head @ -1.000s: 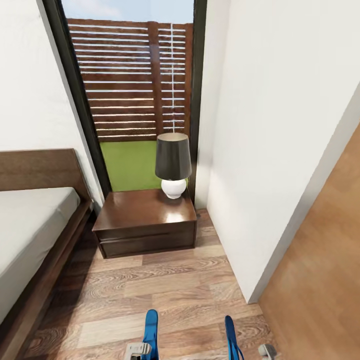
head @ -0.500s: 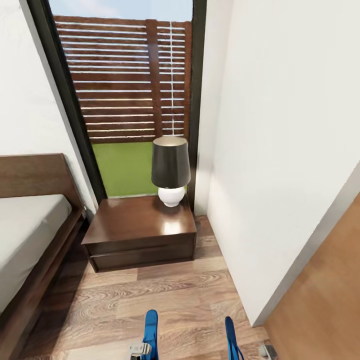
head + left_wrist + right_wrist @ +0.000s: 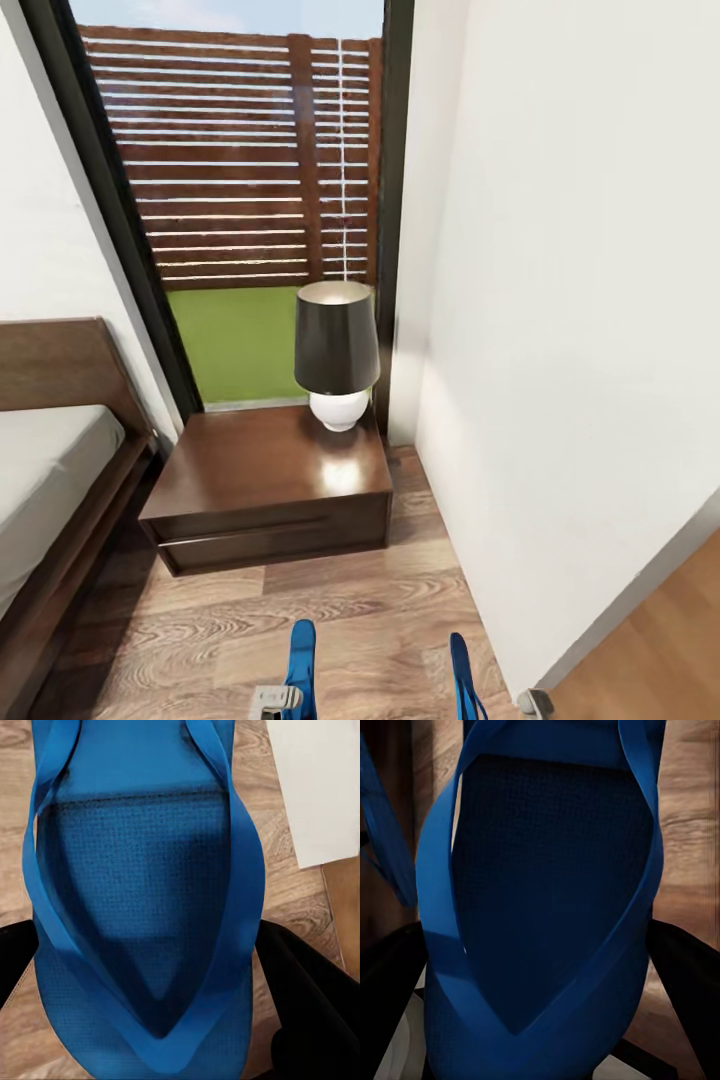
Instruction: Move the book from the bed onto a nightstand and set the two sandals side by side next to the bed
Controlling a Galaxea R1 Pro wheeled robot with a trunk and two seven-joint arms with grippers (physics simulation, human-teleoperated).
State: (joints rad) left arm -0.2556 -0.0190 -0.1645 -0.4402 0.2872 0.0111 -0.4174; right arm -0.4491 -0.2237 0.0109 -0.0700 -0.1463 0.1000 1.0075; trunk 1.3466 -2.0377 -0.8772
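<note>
The jaws of the left gripper (image 3: 150, 967) are clamped on one bright-blue flat sandal (image 3: 142, 907), and the right gripper (image 3: 540, 967) is closed the same way on the second blue sandal (image 3: 547, 892). Both sandals hang above the wood-plank floor (image 3: 340, 610). Ahead stands the dark reddish-brown wooden nightstand (image 3: 265, 485) carrying a black-shaded lamp (image 3: 337, 350), beside the off-white bed (image 3: 50, 470).

White walls (image 3: 560, 300), plank floor (image 3: 330, 610), tall window (image 3: 240, 180).

Sandals: two, bright blue, edge-on above the floor — one (image 3: 301, 665), other (image 3: 462, 675) (nightstand (image 3: 262, 470) ahead, bed (image 3: 55, 470) leftward).
</note>
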